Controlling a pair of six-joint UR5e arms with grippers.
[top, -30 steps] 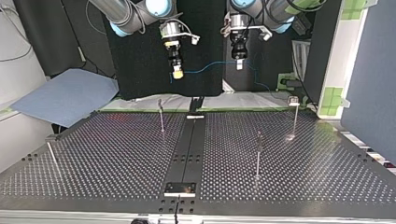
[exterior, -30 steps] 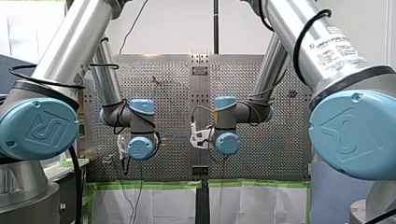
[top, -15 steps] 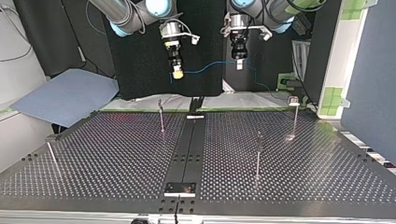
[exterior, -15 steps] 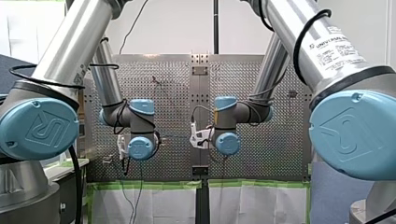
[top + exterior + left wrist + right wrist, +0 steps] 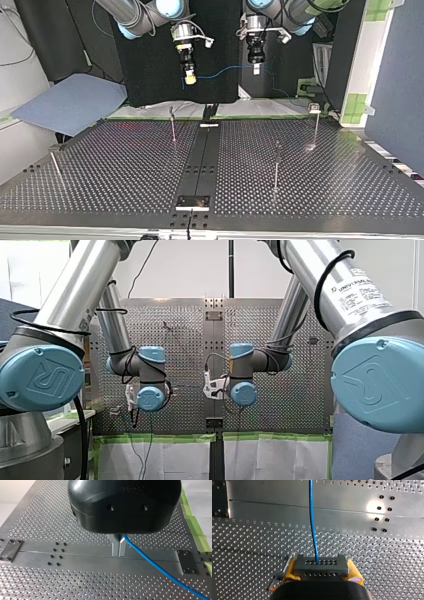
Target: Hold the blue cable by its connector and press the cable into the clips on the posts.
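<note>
Carefully now: my right gripper (image 5: 190, 78) clamps the connector (image 5: 321, 566), my left gripper (image 5: 119, 548) pinches the blue cable (image 5: 155, 566) strung between them well above the posts (image 5: 172, 127), so I'd lower both evenly, holding it taut.

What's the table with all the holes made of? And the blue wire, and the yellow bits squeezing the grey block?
Table: likely metal, brushed silver; it glares under the light.
Blue cable: probably plastic-coated wire, smooth and gently curving.
Yellow pads: maybe rubber or foam, matte; hard to tell.
</note>
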